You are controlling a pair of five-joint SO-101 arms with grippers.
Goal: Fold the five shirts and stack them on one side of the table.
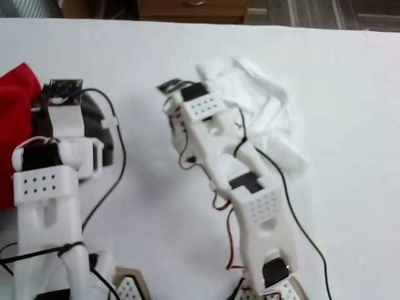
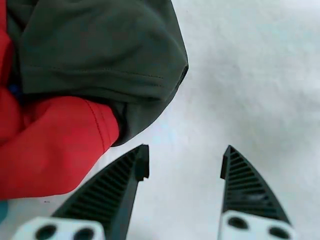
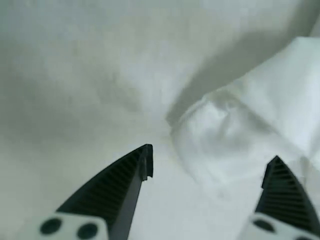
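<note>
A crumpled white shirt lies at the table's middle, and the right arm stretches across its near left part. My right gripper is open just above a folded lump of that white shirt, holding nothing. At the left edge a red shirt lies bunched, with a dark grey shirt beside it under the left arm. My left gripper is open over bare table, its one finger close to the red shirt and the dark shirt's sleeve, holding nothing.
The white table cover is bare to the right and between the arms. The table's far edge runs along the back, with wooden furniture behind it. Black and red cables hang from both arms.
</note>
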